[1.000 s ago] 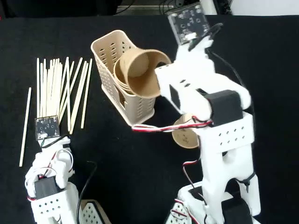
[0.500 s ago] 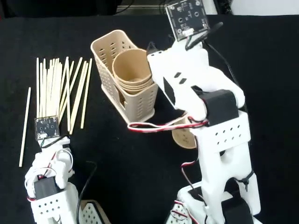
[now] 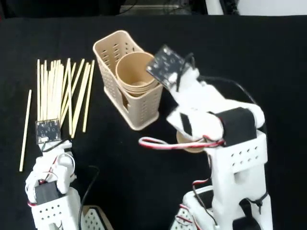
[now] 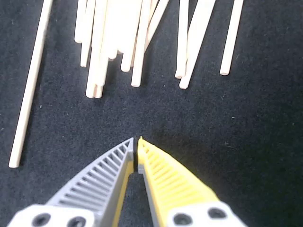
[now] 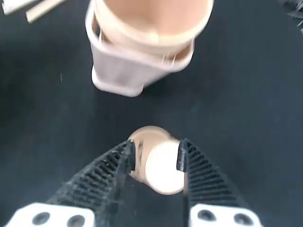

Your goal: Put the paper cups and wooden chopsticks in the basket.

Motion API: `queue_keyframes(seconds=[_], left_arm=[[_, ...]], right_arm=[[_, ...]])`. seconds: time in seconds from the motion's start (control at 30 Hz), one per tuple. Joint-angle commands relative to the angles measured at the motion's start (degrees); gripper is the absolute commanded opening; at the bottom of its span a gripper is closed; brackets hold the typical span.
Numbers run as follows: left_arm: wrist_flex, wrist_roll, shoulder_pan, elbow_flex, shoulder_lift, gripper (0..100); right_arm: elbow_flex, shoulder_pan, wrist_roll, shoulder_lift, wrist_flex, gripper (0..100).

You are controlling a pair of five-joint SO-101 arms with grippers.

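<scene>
Basket (image 3: 111, 81): upright on surface (image 3: 268, 57), cup stack (image 3: 134, 72) nested inside.
Loose cup (image 5: 158, 165): on its side near basket, well below the parted jaws of right pincer (image 5: 156, 147).
Chopsticks (image 3: 57, 91): spread beside basket.
Left pincer (image 4: 137, 142): closed, empty, near chopstick ends.

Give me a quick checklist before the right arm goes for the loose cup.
1. Right gripper open: ok.
2. Loose cup lined up below its jaws: ok.
3. Jaws low enough to close on the cup: not yet.
4. Basket upright: ok.
5. Cup stack seated inside the basket, ready for another cup: ok.
6. Left gripper shut, short of the chopsticks, out of the way: ok.
</scene>
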Motion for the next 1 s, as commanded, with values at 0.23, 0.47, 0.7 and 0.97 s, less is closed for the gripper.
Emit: queue_keyframes(seconds=[0.23, 0.47, 0.7, 0.97], left_arm=[[0.2, 0.0, -0.4, 1.0, -0.1, 3], [0.2, 0.0, -0.4, 1.0, -0.1, 3], [0.2, 0.0, -0.4, 1.0, -0.1, 3], [0.2, 0.0, -0.4, 1.0, -0.1, 3]], right_arm=[[30.9, 7.5, 14.6, -19.1, -1.6, 16.2], [44.5, 15.6, 23.0, -24.0, -16.4, 16.3], [53.1, 24.4, 25.4, -24.0, -38.6, 16.5], [53.2, 25.1, 17.8, -24.0, -50.9, 16.4]])
